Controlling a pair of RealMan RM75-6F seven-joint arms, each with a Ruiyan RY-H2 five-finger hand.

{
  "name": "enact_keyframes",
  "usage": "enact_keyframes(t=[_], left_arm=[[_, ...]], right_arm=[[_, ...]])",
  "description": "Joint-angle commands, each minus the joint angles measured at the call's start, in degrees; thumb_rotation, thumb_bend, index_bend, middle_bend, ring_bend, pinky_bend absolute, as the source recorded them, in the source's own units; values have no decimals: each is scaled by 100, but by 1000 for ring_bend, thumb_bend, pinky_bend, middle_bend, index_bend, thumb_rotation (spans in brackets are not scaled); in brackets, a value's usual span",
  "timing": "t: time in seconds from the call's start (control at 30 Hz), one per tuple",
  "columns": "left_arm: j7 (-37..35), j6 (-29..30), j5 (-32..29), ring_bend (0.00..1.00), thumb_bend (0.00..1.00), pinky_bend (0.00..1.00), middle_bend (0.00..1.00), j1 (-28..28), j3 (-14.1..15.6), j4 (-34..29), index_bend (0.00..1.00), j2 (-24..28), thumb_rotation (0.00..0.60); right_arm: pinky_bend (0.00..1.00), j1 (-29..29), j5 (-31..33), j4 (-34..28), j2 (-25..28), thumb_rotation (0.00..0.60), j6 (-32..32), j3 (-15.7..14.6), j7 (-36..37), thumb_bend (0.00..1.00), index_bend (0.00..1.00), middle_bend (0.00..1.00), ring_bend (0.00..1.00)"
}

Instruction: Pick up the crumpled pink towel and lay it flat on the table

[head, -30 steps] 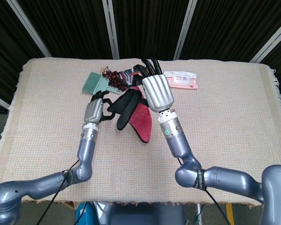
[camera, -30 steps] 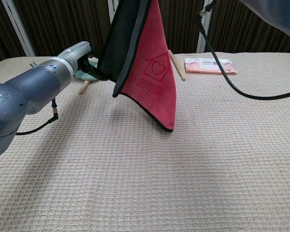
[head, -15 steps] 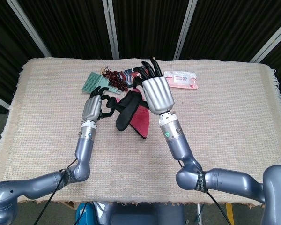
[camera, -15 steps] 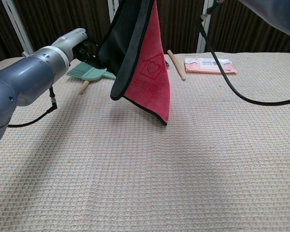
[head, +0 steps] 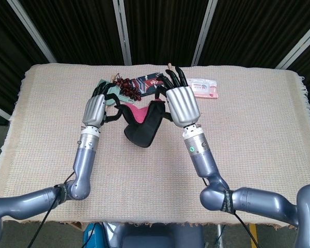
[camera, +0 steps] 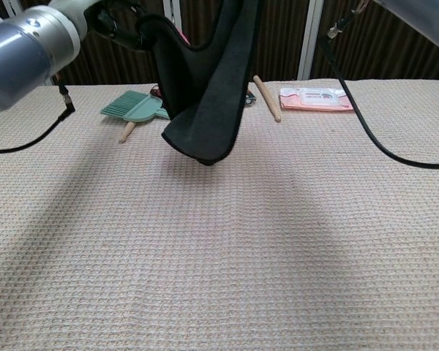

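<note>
beige woven table cloth (head: pixel 258 129), dark curtains behind. left hand (head: pixel 94 110) and right hand (head: pixel 182 105) each grip a towel (head: pixel 143 123) edge, now drawn apart; it sags mid-air above table centre, dark side near. spreading begun, lowering remains.

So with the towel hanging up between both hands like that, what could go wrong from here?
The towel sags between the left hand and right hand, clear of the table. It looks held only at its top edges, so one side might slip and it would drop crumpled. Lowered as it hangs, it could land folded rather than flat. The green brush and wooden stick lie just behind; spreading it there could cover or push them.
</note>
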Motion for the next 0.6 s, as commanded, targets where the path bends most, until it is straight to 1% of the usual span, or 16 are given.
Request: enact_keyframes(t=[0.03, 0.17, 0.3, 0.47, 0.57, 0.6], left_arm=[[148, 72, 27, 0, 484, 0, 145, -47, -174, -311, 616, 262, 600], [331, 73, -98, 0, 484, 0, 145, -133, -294, -579, 618, 470, 600], [567, 94, -243, 0, 484, 0, 145, -289, -292, -571, 620, 550, 600], [671, 19, -465, 0, 485, 0, 145, -594, -264, -166, 620, 368, 600], [667, -99, -502, 0, 484, 0, 146, -862, -253, 282, 620, 165, 600], [629, -146, -505, 0, 484, 0, 148, -982, -278, 482, 620, 71, 600]], right_arm=[[0, -72, -6, -5, 35, 600, 7, -67, 59, 475, 611, 287, 131], [0, -160, -13, 43, 70, 600, -8, -159, 129, 475, 611, 287, 131], [0, -203, 44, 225, 59, 600, -80, -174, 277, 475, 611, 287, 131], [0, -97, 126, 707, -49, 600, -252, -70, 482, 475, 611, 287, 131], [0, 52, 173, 1167, -162, 600, -404, 37, 611, 476, 611, 287, 131], [0, 242, 208, 1424, -296, 600, -584, 108, 656, 476, 611, 287, 131]])
